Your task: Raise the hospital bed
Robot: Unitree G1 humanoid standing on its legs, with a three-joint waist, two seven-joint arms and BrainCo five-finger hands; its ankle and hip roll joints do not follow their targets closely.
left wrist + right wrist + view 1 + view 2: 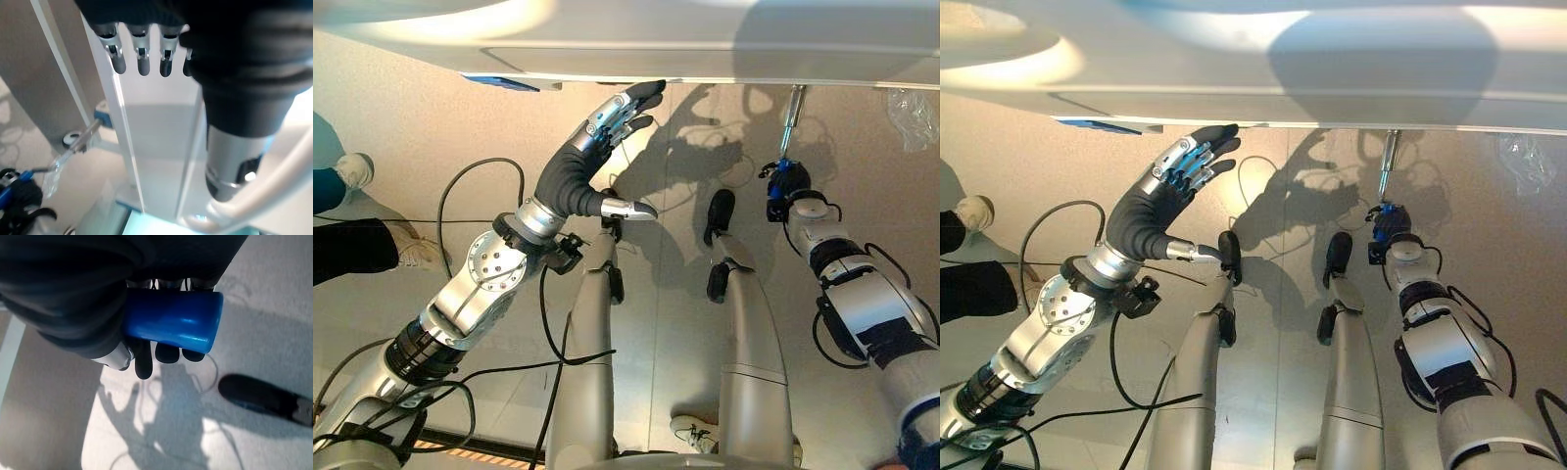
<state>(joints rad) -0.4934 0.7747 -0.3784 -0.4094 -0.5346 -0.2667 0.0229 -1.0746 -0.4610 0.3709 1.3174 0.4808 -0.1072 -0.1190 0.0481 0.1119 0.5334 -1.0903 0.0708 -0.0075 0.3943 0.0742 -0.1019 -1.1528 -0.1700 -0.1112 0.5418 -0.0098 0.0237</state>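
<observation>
The hospital bed (705, 39) is seen as a pale, broad frame running across the far side of the scene, above a light floor (431, 127). From its underside, toward the right, a slim metal crank rod (792, 116) hangs down toward the near side and ends in a blue handle (171, 320). The handle is enclosed by the right hand (781, 191), whose dark-tipped fingers (166, 351) are curled round it, the blue grip being seen between the fingers and the dark ribbed cover in the right wrist view. The right arm is reached in from the near right, and the hand is placed just below the bed's edge.

To the left, the left hand (607, 127) is raised with its fingers straight and spread, nothing being held; the fingertips (646, 93) are brought up to the lower edge of the bed frame, though whether contact is made cannot be told. The thumb is extended apart from the fingers, toward the right. In the left wrist view the fingers are seen lined up against a long white rail (156, 132) of the bed, with the crank rod visible further along.

A blue label (501, 83) is fixed under the bed frame, left of the left hand. At the far right a crumpled clear plastic bag (913, 116) is seen beneath the frame. At the left edge a person's shoe (352, 168) and dark trouser leg (352, 250) are seen on the floor.
</observation>
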